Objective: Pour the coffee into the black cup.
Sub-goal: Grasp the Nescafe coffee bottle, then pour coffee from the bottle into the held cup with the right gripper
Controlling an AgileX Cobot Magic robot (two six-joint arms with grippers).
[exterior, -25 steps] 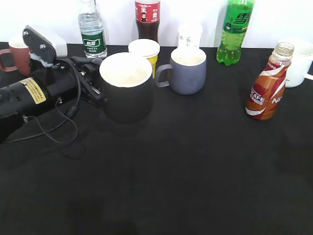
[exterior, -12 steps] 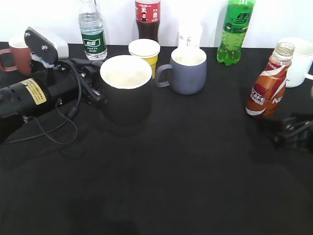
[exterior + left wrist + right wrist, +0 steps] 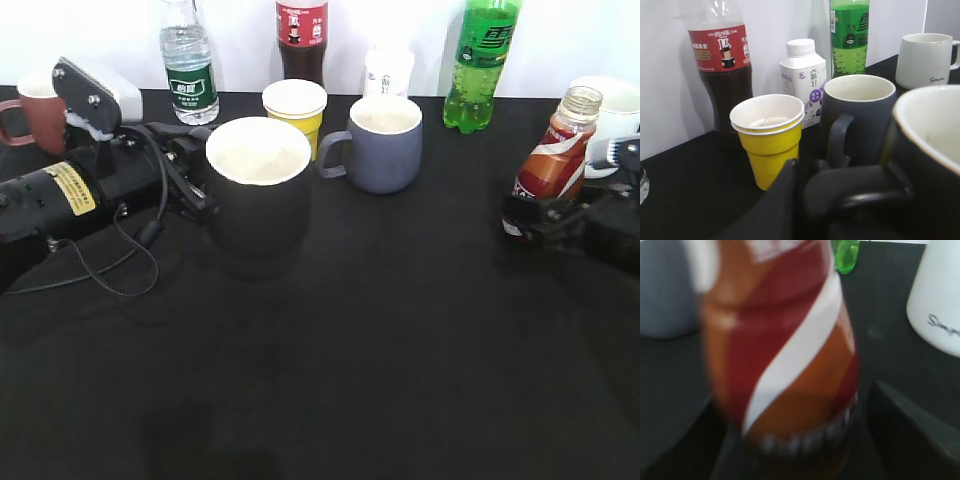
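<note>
Black tabletop (image 3: 380, 340) carrying all items but the black cup. Black cup (image 3: 258, 185) held in the air in the left-centre of the exterior frame, white interior showing. Left claw (image 3: 190, 180) reaching in from the left edge, clamped on the handle of the black cup; in the left wrist view the handle (image 3: 855, 192) lying between the dark fingers (image 3: 772, 210) at the lower centre of the frame.

Coffee bottle (image 3: 552, 165) standing upright at the right of the exterior frame, cap off, orange, red and white label facing forward. Right claw (image 3: 545, 215) entering from the right edge, positioned at the base of the coffee bottle. In the right wrist view, the coffee bottle (image 3: 782, 350) filling the centre of the frame, blurred, with one dark finger (image 3: 912, 425) at lower right standing clear of the bottle wall; fingers apart, straddling the bottle, not clamped.

Standing behind the black cup, toward the upper part of the exterior frame: yellow paper cup (image 3: 294, 108), grey mug (image 3: 380, 143), white carton (image 3: 388, 72), cola bottle (image 3: 301, 38), water bottle (image 3: 188, 62), green soda bottle (image 3: 482, 62). White mug (image 3: 615, 125) sitting at the right edge, just behind the coffee bottle. Brown mug (image 3: 32, 112) sitting at the upper left edge.
</note>
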